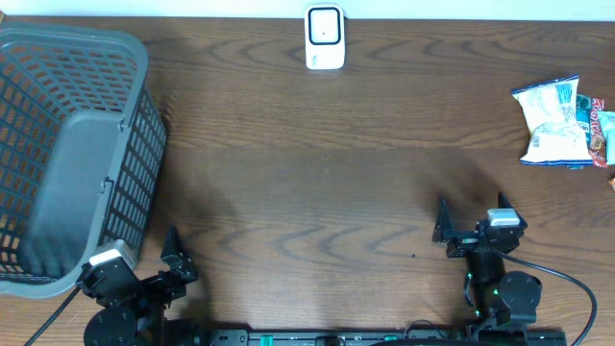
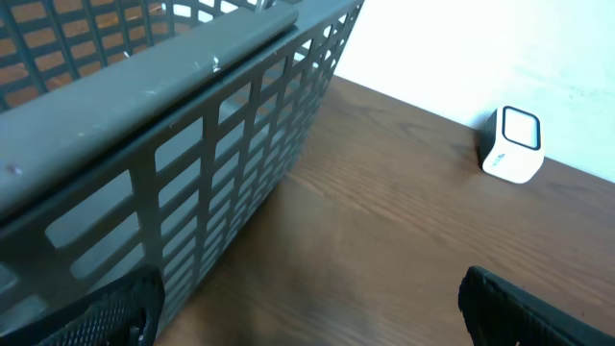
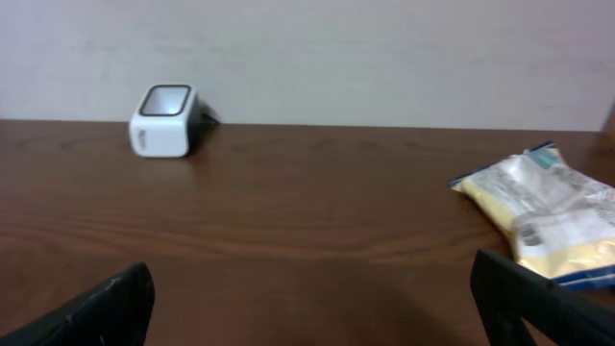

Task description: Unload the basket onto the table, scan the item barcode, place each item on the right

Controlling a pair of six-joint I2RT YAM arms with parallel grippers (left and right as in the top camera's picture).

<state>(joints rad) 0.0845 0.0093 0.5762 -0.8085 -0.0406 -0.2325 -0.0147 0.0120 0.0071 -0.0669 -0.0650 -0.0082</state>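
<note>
The white barcode scanner (image 1: 325, 37) stands at the table's far edge, its dark window facing up; it shows in the left wrist view (image 2: 511, 144) and the right wrist view (image 3: 165, 120). A white and yellow snack bag (image 1: 553, 122) lies at the far right, ahead and to the right of my right gripper (image 3: 548, 216). Both grippers sit near the front edge. My left gripper (image 1: 135, 261) (image 2: 312, 312) is open and empty beside the basket. Open and empty too, my right gripper (image 1: 473, 216) (image 3: 312, 303) hangs over bare wood.
A large grey mesh basket (image 1: 67, 144) fills the left side, its wall close to my left fingers (image 2: 192, 144). A second packet with red print (image 1: 601, 130) lies against the snack bag at the right edge. A pale wall runs behind the table.
</note>
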